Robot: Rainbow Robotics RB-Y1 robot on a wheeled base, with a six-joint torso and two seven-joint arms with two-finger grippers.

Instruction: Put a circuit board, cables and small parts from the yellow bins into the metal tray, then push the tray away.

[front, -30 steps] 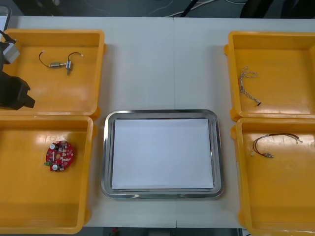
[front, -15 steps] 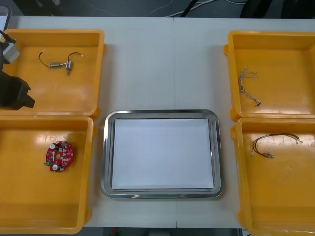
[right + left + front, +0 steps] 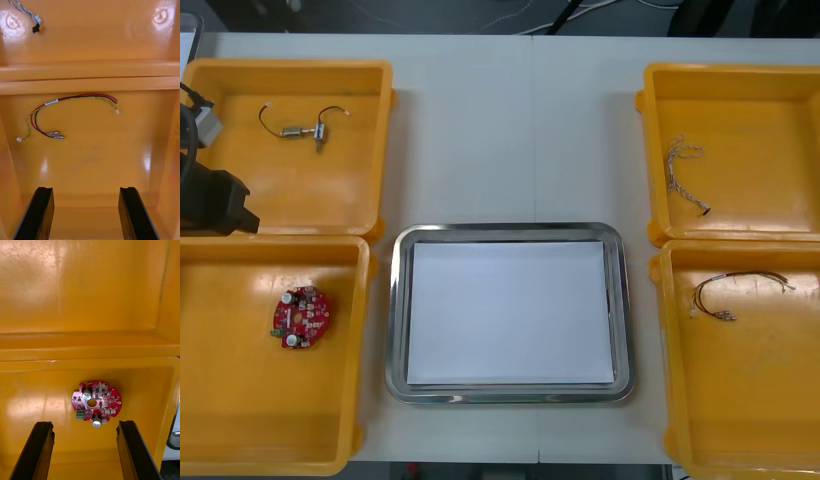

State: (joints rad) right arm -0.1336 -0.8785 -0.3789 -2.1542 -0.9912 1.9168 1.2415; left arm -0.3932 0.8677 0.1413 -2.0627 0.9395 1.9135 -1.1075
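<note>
The left jaws gape open, circuit board (image 3: 101, 399) lying dead ahead, centred between them, round, so no axis to match; right jaws, open too, face the red-and-yellow cable (image 3: 80, 96).

- Bins (image 3: 290, 66): yellow.
- Tray (image 3: 393, 300): shiny silver rim, white inside.
- Board (image 3: 96, 403): red, with a green block, black chips and white dots.
- Near right cable (image 3: 75, 98): red, black and yellow-green strands, white tag and plugs.
- Far right cable (image 3: 23, 9): twisted blue and white, black plug.
- Small part (image 3: 308, 131): grey metal, dark wires.
- Left gripper (image 3: 85, 423), right gripper (image 3: 86, 188): black fingers.
- Table (image 3: 520, 130): pale grey.
</note>
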